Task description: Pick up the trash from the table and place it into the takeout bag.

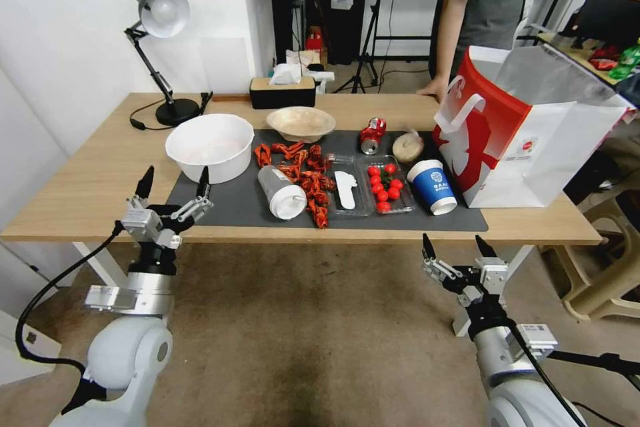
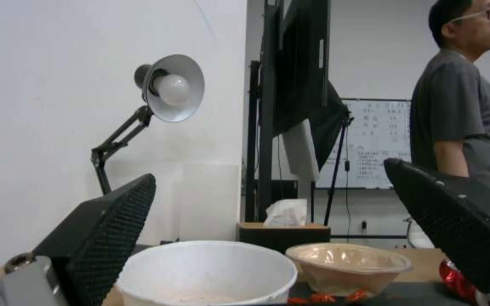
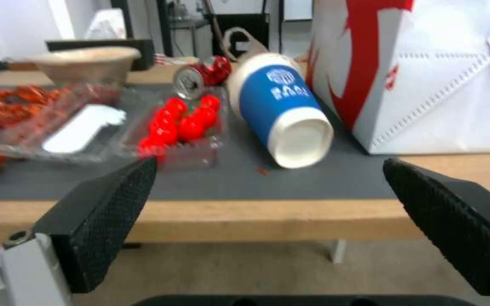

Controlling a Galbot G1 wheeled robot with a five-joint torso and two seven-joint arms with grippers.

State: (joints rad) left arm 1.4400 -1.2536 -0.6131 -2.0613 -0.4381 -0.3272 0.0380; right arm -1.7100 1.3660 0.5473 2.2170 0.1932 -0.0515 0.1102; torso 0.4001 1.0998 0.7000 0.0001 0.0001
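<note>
Right tool spread wide, empty, short of the worktop edge. Straight ahead of it, blue paper cup tipped over, white base toward the tool. Red-and-white takeout bag upright just beyond. Left tool spread wide, empty, facing the big white bowl.

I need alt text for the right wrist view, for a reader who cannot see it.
The open right claw hangs before the table edge, facing a tipped blue paper cup beside the red and white takeout bag. A tray of tomatoes and a red soda can lie behind.
</note>
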